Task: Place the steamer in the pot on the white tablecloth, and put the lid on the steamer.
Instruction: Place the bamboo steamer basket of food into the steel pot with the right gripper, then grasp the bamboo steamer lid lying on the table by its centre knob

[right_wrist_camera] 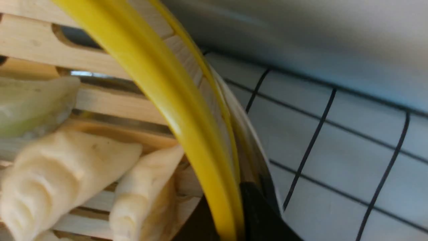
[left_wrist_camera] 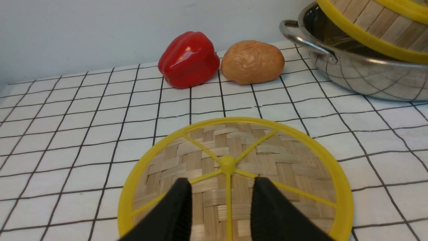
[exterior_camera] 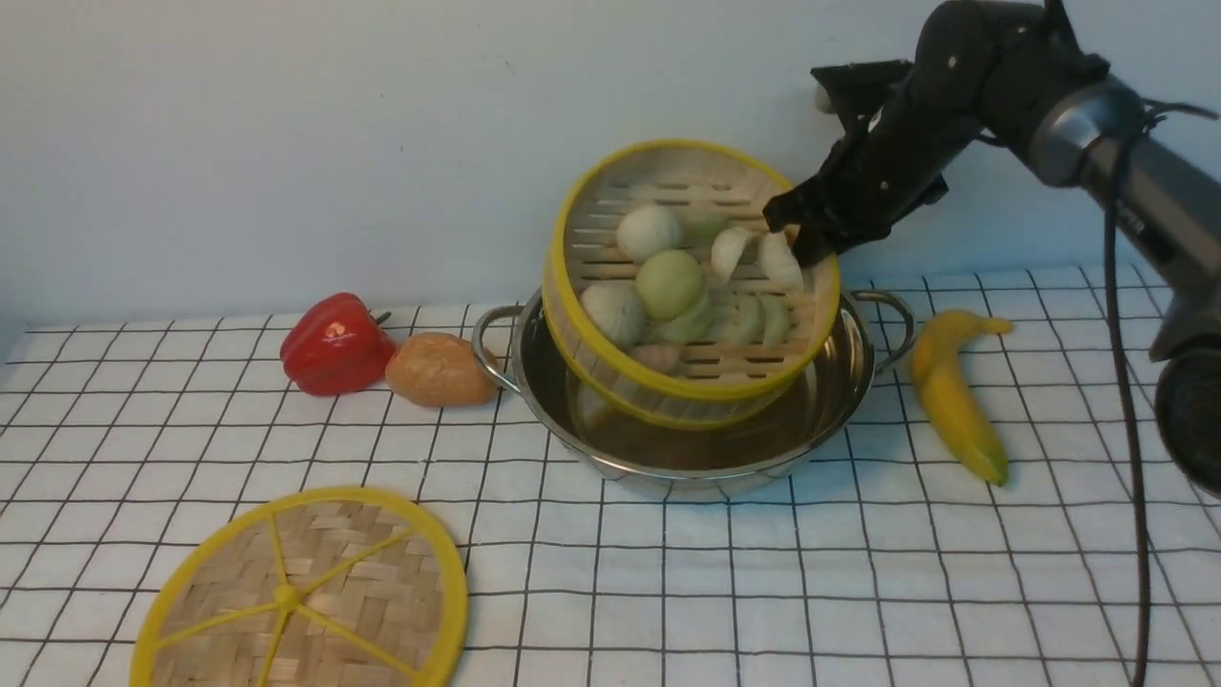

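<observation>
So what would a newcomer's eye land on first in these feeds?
The steamer, tipped toward the camera with buns showing, hangs half in the pot at centre, its right rim pinched by the right gripper. Then the lid, flat on the white tablecloth front left, the left gripper short of it, fingers open.

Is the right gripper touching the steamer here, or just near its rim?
Touching. The right wrist view shows the yellow rim of the steamer pinched between the black fingers of the right gripper. The front view agrees.
</observation>
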